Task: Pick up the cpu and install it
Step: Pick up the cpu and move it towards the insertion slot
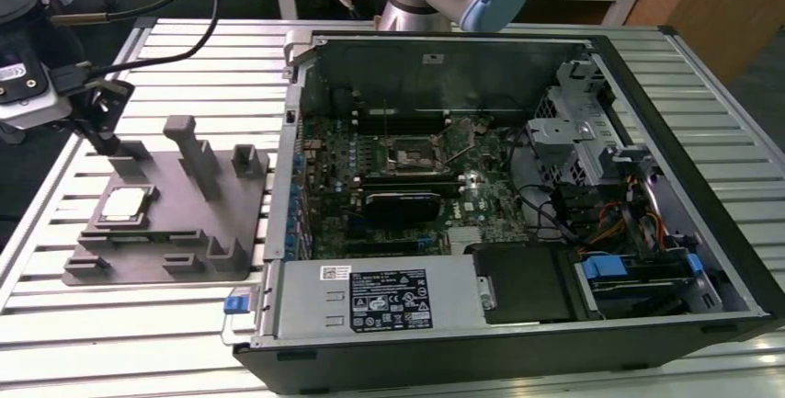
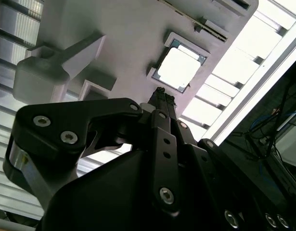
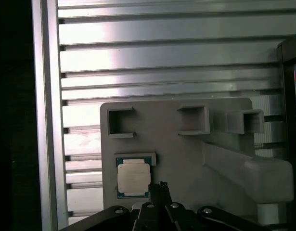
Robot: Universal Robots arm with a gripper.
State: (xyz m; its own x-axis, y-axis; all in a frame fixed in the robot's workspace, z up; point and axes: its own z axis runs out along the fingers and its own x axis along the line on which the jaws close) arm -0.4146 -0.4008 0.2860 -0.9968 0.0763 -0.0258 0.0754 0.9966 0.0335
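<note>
Hovering over the grey tray (image 1: 172,223) at the exterior view's left, the pincer (image 1: 105,141) hangs with its tip well above the cpu (image 1: 127,205) and off to one side, not touching it. In both wrist views the fingers read as drawn together into one narrow point, nothing between them (image 2: 160,94) (image 3: 161,186). The cpu (image 3: 133,179) lies flat, shiny side up, seated in a shallow square recess of the tray (image 3: 186,159). Judged purpose: the recess keeps the chip squared and in a known spot for pickup. The second wrist view shows the same chip (image 2: 180,67) framed by raised lips at its corners. The tray's upright blocks stand clear of that recess, so approach from above looks unobstructed. The tray sits on the slatted metal counter (image 1: 123,324), right alongside the opened computer case (image 1: 491,366). The case lies on its side, so the board faces up. The socket (image 1: 411,152) near the board's middle is exposed, with no chip visible in it. Task stands at the pickup stage, cpu not yet lifted.
</note>
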